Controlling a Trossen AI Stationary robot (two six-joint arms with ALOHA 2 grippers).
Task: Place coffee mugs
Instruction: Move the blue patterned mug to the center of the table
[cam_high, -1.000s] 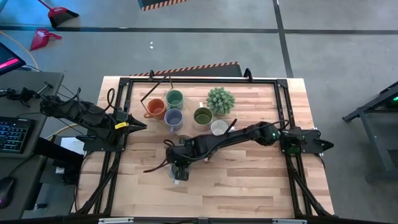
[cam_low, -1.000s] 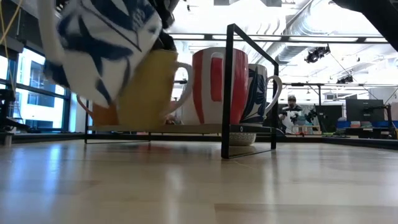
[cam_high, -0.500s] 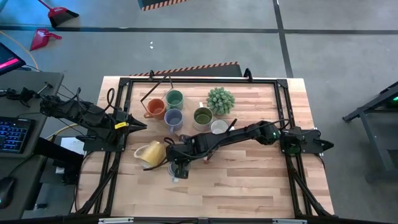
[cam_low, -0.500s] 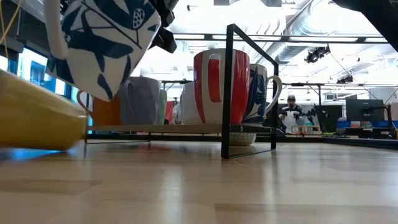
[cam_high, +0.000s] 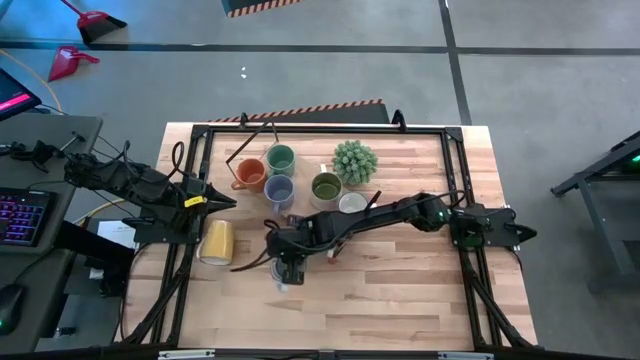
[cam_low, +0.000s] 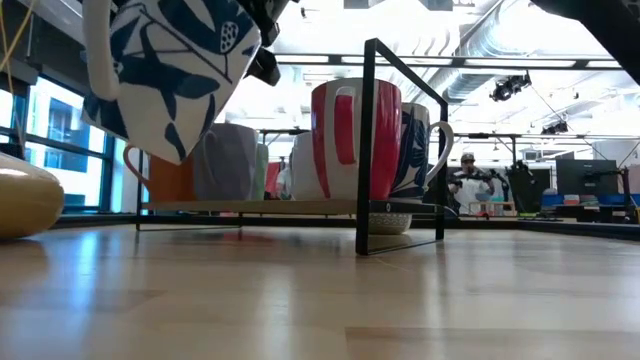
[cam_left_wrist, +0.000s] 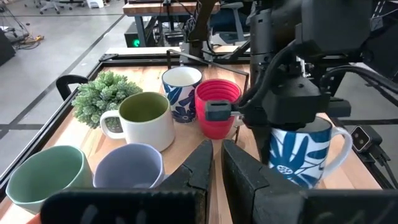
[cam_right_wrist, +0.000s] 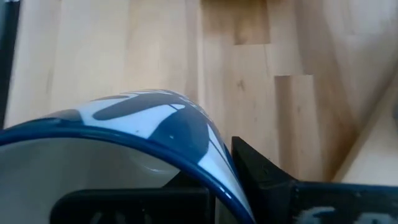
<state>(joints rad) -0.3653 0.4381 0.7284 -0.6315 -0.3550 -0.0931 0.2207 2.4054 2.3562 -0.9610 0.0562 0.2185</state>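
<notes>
Blue leaf patterns on white mark the mug (cam_low: 165, 75) that the right claw (cam_high: 288, 262) holds: its fingers are pinched on the mug's rim, one dark finger (cam_right_wrist: 264, 171) pressed against the outer wall in the right wrist view. From table height the mug hangs tilted, clear above the wooden worktop (cam_high: 400, 290), and the left wrist view shows it beside the red-pink mug (cam_left_wrist: 217, 108). From above, this claw sits near the middle of the worktop, in front of the cluster of mugs.

That cluster stands toward the back of the worktop: an orange mug (cam_high: 249, 175), a pale green mug (cam_high: 280, 158), a blue-grey mug (cam_high: 278, 190), an olive mug (cam_high: 326, 187) and a white mug (cam_high: 351, 205). A spiky green potted plant (cam_high: 354, 160) stands just behind the olive one. In the left wrist view another blue-patterned white mug (cam_left_wrist: 181, 85) stands behind the red-pink one.

A yellow mug (cam_high: 216, 241) lies on its side at the worktop's left edge, well apart from the cluster.

The left claw (cam_high: 228, 201) hovers at the left edge of the worktop, just behind the yellow mug, its fingers (cam_left_wrist: 200, 167) drawn close with only a thin slit between them and nothing held.
</notes>
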